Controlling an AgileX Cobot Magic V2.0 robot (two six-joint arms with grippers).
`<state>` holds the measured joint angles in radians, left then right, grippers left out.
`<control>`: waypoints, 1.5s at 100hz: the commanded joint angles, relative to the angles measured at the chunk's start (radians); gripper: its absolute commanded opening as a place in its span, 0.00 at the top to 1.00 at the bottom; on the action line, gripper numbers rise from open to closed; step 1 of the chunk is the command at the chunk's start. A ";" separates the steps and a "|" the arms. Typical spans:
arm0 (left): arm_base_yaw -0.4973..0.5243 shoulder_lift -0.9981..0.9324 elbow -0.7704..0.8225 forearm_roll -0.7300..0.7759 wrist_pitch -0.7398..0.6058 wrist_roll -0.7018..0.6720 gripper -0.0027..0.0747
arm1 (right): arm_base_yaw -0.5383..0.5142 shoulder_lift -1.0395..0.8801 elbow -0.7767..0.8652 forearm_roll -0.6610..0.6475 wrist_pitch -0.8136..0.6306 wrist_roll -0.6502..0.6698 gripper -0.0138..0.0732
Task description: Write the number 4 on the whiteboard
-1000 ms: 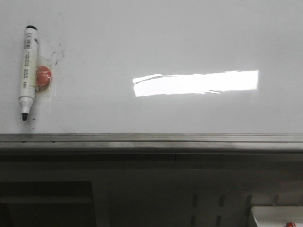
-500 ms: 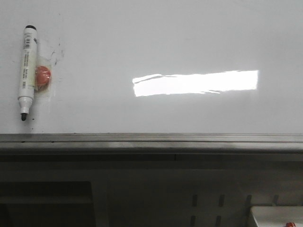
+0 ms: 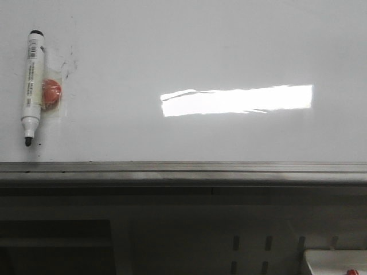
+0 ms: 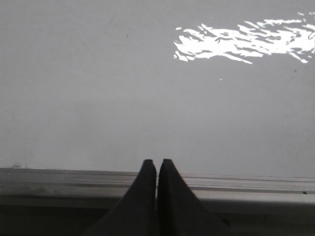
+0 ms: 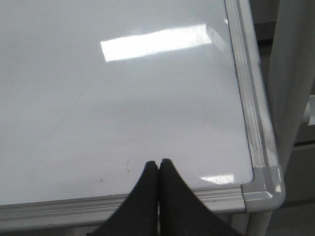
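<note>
The whiteboard [image 3: 183, 51] fills the front view, glossy white with a bright glare strip and a grey metal edge rail [image 3: 183, 170]. A white marker with a black cap and black tip [image 3: 32, 86] lies on its left side beside a round red magnet [image 3: 51, 93]. No number 4 shows on the board, only faint smudges by the marker. My left gripper [image 4: 157, 162] is shut and empty over the board's near rail. My right gripper [image 5: 158, 162] is shut and empty over the board [image 5: 123, 98] near its corner. Neither gripper shows in the front view.
Below the rail stands a grey cabinet with slots [image 3: 252, 246]. A white tray corner with a red object [image 3: 335, 262] sits at the lower right. The board's rounded corner [image 5: 263, 184] and a grey upright [image 5: 293, 73] lie beside my right gripper.
</note>
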<state>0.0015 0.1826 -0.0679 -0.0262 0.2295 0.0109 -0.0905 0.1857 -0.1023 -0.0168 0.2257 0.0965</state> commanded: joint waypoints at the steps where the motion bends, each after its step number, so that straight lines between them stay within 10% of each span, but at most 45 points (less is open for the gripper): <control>1: 0.001 0.098 -0.103 -0.011 -0.065 0.000 0.99 | -0.004 0.109 -0.097 0.017 -0.003 -0.002 0.92; 26: 0.001 0.303 -0.177 0.015 -0.158 0.000 0.95 | -0.004 0.268 -0.157 0.028 -0.021 -0.002 0.92; 50: -0.001 0.447 -0.175 -0.014 -0.383 0.000 0.45 | -0.004 0.275 -0.153 0.028 -0.019 -0.002 0.92; 69: -0.090 0.521 -0.175 0.051 -0.564 -0.002 0.45 | -0.004 0.275 -0.147 0.028 -0.033 -0.002 0.92; 108: -0.619 0.677 -0.179 -0.019 -0.658 -0.103 0.45 | -0.004 0.275 -0.147 0.028 -0.035 -0.002 0.92; 150: -0.664 0.900 -0.179 -0.151 -0.814 -0.144 0.45 | -0.004 0.275 -0.147 0.028 -0.036 -0.002 0.92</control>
<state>-0.6549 1.0635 -0.2144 -0.1529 -0.4843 -0.1112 -0.0905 0.4471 -0.2205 0.0165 0.2675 0.0983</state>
